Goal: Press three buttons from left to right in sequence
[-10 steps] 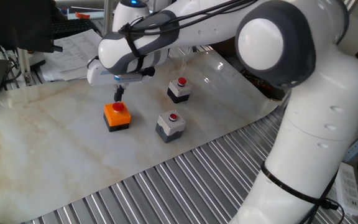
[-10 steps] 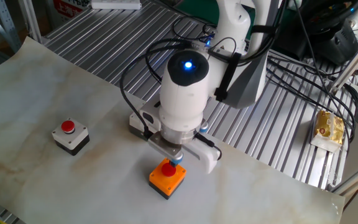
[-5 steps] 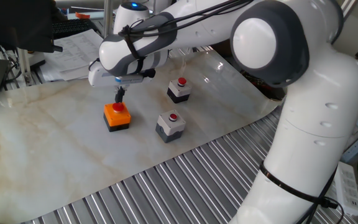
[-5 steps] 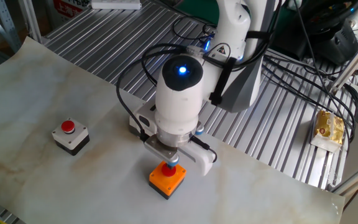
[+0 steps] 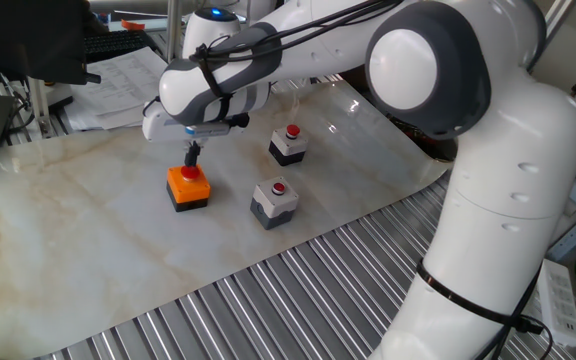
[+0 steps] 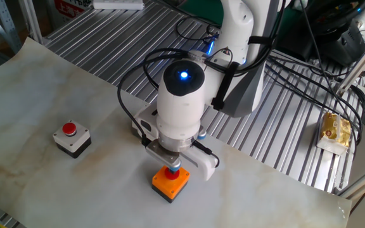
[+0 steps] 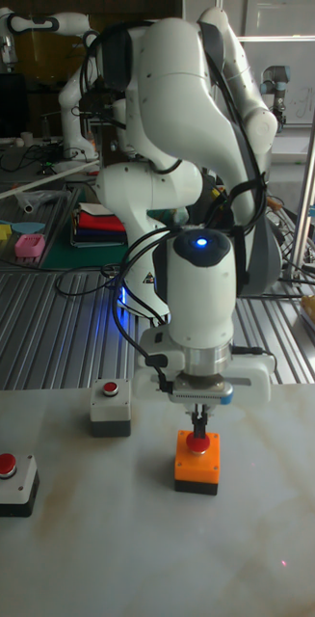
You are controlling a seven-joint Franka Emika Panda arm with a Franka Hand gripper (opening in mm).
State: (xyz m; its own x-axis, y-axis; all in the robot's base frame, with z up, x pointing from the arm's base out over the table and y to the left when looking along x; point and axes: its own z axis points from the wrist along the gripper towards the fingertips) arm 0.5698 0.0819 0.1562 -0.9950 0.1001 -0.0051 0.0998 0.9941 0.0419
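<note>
Fingertips of the gripper rest on the red cap of the orange button box, the arm standing straight above it on the marbled table. In the tall fixed view the two fingers appear pressed together into one dark point, closed on nothing. The grey button box sits just beside the orange one, and the white-topped button box stands a little farther back; both are untouched.

Seen from the tall fixed view, orange is the rightmost box, so the likely risk is order: a left-to-right sequence judged from that side would begin with the white-topped box. A narrow tip landing off-centre could also slide off the cap, or shove the light box across the smooth surface instead of pressing it.

No containers appear on the table.
</note>
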